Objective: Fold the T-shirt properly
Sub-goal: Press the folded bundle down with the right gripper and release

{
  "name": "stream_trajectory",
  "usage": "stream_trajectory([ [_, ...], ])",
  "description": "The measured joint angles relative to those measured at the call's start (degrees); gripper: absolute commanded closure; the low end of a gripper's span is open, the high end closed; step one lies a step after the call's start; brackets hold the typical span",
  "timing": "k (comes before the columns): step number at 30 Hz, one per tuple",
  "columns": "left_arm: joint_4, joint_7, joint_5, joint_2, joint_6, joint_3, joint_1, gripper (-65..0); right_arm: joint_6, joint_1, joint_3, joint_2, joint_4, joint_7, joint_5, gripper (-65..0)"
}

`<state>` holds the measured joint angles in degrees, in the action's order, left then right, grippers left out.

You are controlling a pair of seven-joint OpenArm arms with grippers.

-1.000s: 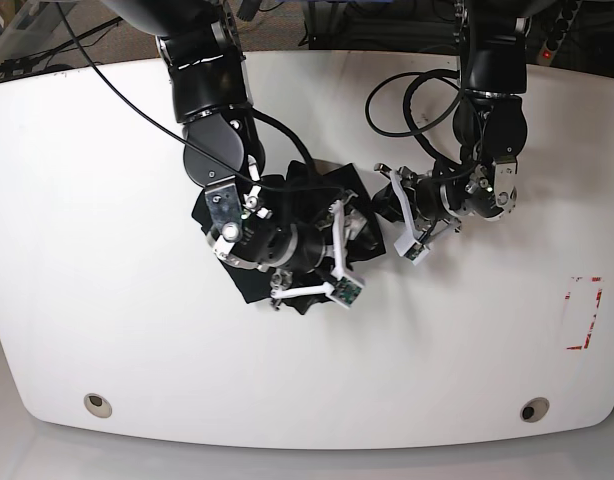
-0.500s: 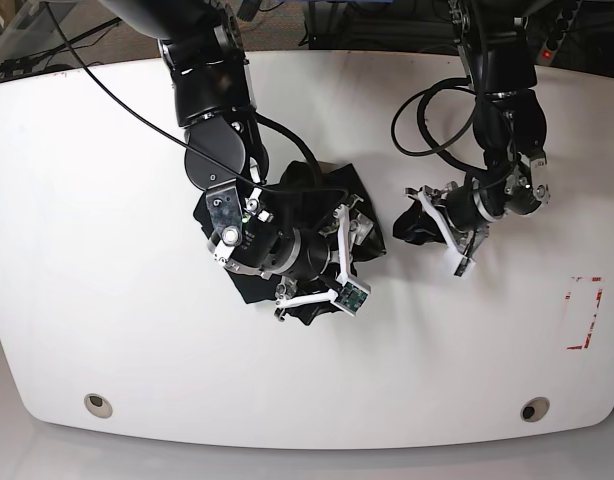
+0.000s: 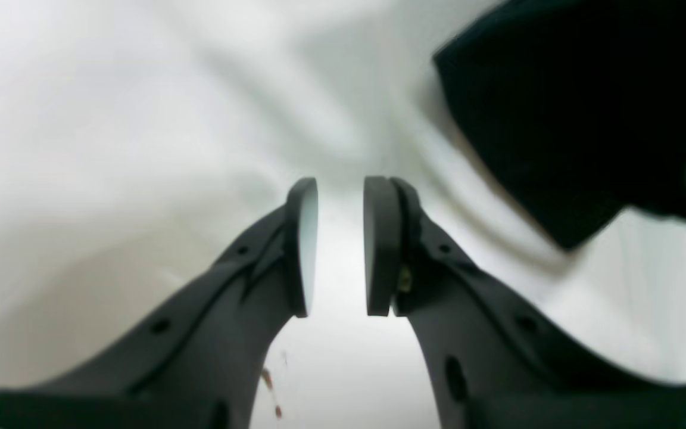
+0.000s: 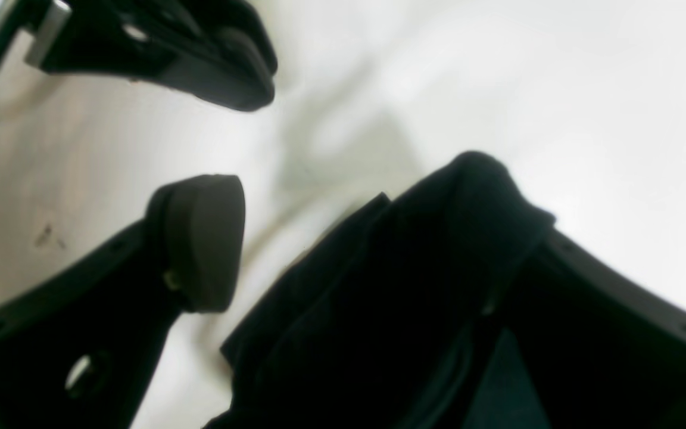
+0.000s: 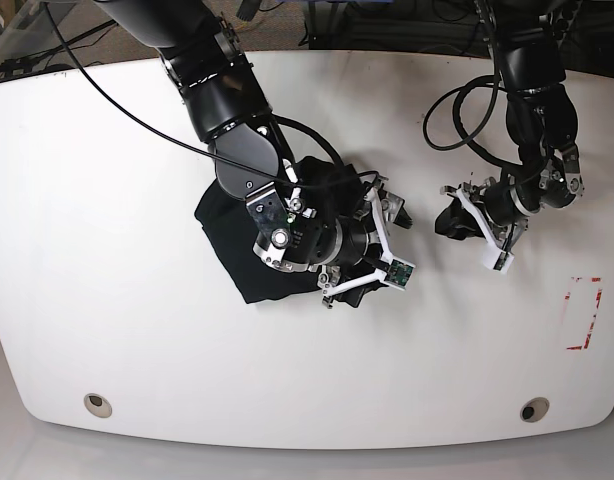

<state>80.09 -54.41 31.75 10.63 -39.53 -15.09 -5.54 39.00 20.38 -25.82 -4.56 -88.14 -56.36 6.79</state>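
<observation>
The black T-shirt [image 5: 232, 245] lies bunched at mid-table, mostly under my right arm. My right gripper [image 5: 382, 250] is at the shirt's right edge with its jaws wide apart. In the right wrist view [image 4: 373, 238] a fold of the T-shirt [image 4: 379, 310] sits between the pads and rests against one finger. My left gripper [image 5: 452, 225] is over bare table to the right of the shirt. In the left wrist view [image 3: 340, 238] its pads stand a narrow gap apart with nothing between them. A black cloth corner [image 3: 557, 119] shows beyond it.
The white table [image 5: 107, 330] has two round holes near its front edge [image 5: 97, 404], [image 5: 533, 409]. A red tape rectangle [image 5: 584, 312] marks the right side. Cables hang from both arms at the back. The left gripper's finger [image 4: 200, 53] shows in the right wrist view.
My left gripper has moved right, away from the shirt. My right gripper has moved right across the shirt to its right edge, and the cloth has stayed about where it was.
</observation>
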Motion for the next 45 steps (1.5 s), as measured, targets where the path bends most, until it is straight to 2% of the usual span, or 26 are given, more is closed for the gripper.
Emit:
stream_trajectory([
  [4, 0.0, -0.1, 0.1, 0.9, 0.0, 0.5, -0.1, -11.5, 0.0, 0.8, -2.5, 0.5, 0.1, -3.3, -0.2, -50.6],
  [6, 0.0, 0.0, 0.0, 1.7, 0.0, 0.5, -0.2, -11.5, 0.0, 1.9, -6.0, 0.7, 0.6, -4.9, -1.9, -50.4],
  [11, 0.0, 0.0, -0.2, 1.9, 0.0, 0.5, 0.0, -11.5, 0.2, 2.2, -8.6, 0.6, 0.9, -4.9, -4.1, -50.7],
  [15, 0.0, 0.1, -0.1, 1.9, 0.0, 0.5, -0.1, -11.5, 1.0, 2.7, -14.3, 3.2, 1.0, -5.9, -7.0, -50.4],
  [20, 0.0, 0.0, -0.2, 2.0, 0.0, 0.6, -0.1, -11.7, 1.3, 0.8, -14.5, 5.1, -2.3, -6.8, -7.0, -50.3],
  [23, -0.1, 0.0, -0.4, 1.9, 0.0, 0.6, 0.0, -11.7, 1.1, -1.3, -13.0, 6.8, -6.6, -5.7, -7.3, -50.3],
  [27, -0.1, 0.0, -0.4, 2.1, 0.0, 2.4, -0.2, -11.7, 1.2, -5.2, -7.3, 8.2, -12.3, -5.4, -7.3, -50.3],
  [31, 0.0, 0.0, 0.1, 2.0, 0.0, 4.1, 0.0, -11.7, 1.1, -6.6, -0.8, 7.9, -17.5, -5.3, -6.8, -50.3],
  [36, -0.1, 0.0, -0.4, 2.5, 0.0, 3.9, -0.2, -11.7, 1.1, -6.3, 5.4, 7.1, -16.8, -4.1, -7.1, -50.1],
  [39, -0.1, 0.0, -0.4, 2.6, 0.0, 3.8, -0.2, -11.7, 1.1, -6.3, 6.2, 6.7, -14.5, -2.2, -7.5, -50.1],
  [42, -0.1, 0.0, -0.4, 2.3, 0.0, 3.9, -0.3, -11.7, 1.1, -6.3, 3.9, 6.1, -12.6, -2.7, -8.0, -50.6],
  [45, -0.1, 0.0, -0.3, 2.3, 0.0, 3.9, -0.4, -11.7, 1.1, -6.8, 2.1, 3.7, -12.1, -2.5, -7.1, -50.7],
])
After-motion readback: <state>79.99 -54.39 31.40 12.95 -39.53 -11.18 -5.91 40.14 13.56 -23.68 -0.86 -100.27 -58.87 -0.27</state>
